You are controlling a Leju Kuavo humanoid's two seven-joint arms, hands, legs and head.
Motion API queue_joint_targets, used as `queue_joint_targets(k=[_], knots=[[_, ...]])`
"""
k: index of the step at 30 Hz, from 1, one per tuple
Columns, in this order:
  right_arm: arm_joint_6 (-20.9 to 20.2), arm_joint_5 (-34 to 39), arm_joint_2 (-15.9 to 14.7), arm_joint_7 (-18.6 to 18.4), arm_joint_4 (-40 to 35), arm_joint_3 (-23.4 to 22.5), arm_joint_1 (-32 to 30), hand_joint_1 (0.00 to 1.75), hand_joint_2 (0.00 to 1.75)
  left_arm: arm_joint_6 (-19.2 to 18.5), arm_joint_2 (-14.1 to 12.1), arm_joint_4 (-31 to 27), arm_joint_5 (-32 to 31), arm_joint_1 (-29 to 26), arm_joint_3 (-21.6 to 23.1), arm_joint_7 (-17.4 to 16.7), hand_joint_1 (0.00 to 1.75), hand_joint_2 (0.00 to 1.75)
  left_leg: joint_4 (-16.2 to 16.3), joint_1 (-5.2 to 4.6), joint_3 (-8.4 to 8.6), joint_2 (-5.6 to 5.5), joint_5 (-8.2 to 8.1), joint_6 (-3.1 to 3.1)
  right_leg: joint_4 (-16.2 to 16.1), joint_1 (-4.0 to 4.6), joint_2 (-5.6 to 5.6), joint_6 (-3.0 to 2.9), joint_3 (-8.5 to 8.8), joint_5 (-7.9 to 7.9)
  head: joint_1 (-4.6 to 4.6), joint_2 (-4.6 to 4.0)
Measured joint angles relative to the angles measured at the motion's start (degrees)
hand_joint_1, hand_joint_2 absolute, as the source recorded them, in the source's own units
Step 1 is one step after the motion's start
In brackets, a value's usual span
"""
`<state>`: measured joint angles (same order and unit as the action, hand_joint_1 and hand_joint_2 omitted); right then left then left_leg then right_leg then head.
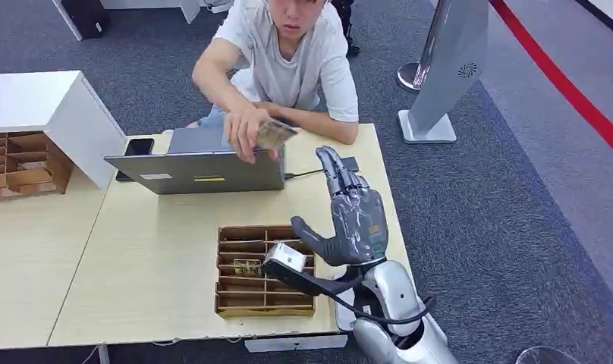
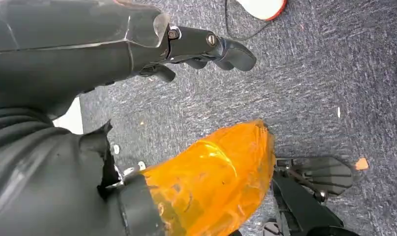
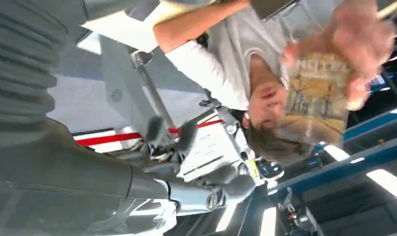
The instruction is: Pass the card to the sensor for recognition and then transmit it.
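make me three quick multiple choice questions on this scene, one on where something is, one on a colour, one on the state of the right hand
1. Where is the card?
A. in the person's hand above the laptop
B. in the wooden tray
C. on the floor

2. What colour is the phone behind the laptop?
A. white
B. red
C. black

3. How is the robot's right hand?
A. gripping the card
B. open, holding nothing
C. pressing on the laptop

Answers: 1 A, the person's fingers hold it over the laptop lid. 2 C, its face is dark against the pale table. 3 B, the fingers are stretched apart in the air over the table with nothing in them.
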<state>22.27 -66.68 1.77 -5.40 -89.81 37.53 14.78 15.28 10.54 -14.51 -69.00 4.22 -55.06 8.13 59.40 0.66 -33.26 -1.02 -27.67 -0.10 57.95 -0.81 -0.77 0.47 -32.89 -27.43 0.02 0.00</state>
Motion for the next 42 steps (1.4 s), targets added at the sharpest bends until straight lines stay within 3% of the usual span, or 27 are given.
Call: queue_joint_targets(k=[1,14,34,42], knots=[[0.20,0.61,-0.02,0.74,-0.22,0.22,-0.22,0.00,1.75,0.02,0.00,0.00,0.11,0.00,0.00,0.09,0.00,0.00,0.00,0.00,0.00,0.00,0.00,0.00,0.00,0.00,0.00,0.00,0.00,0.00,0.00,0.00],[0.31,3.19,-0.44,3.19,-2.36,3.14,-2.32,0.00,1.75,0.33,-0.02,0.00,0.79,-0.07,0.00,0.52,0.00,0.00,0.00,0.00,0.00,0.01,0.00,0.00,0.00,0.00,0.00,0.00,-0.01,0.00,-0.02,0.00],[-9.79,3.67,-1.09,1.70,0.96,10.34,0.33,0.00,1.75,0.46,-0.02,0.00,0.61,0.13,0.09,-0.26,0.00,0.00,0.00,0.00,0.00,0.01,0.00,0.00,0.00,0.00,-0.01,0.00,-0.01,0.00,0.00,0.02],[-10.05,3.78,-1.16,1.35,2.47,11.67,1.18,0.00,1.75,0.31,-0.02,0.00,0.61,0.19,0.11,-0.39,0.00,0.00,0.00,0.00,-0.01,0.00,0.00,0.00,0.00,0.00,0.00,0.00,-0.01,0.00,-0.02,0.00]])
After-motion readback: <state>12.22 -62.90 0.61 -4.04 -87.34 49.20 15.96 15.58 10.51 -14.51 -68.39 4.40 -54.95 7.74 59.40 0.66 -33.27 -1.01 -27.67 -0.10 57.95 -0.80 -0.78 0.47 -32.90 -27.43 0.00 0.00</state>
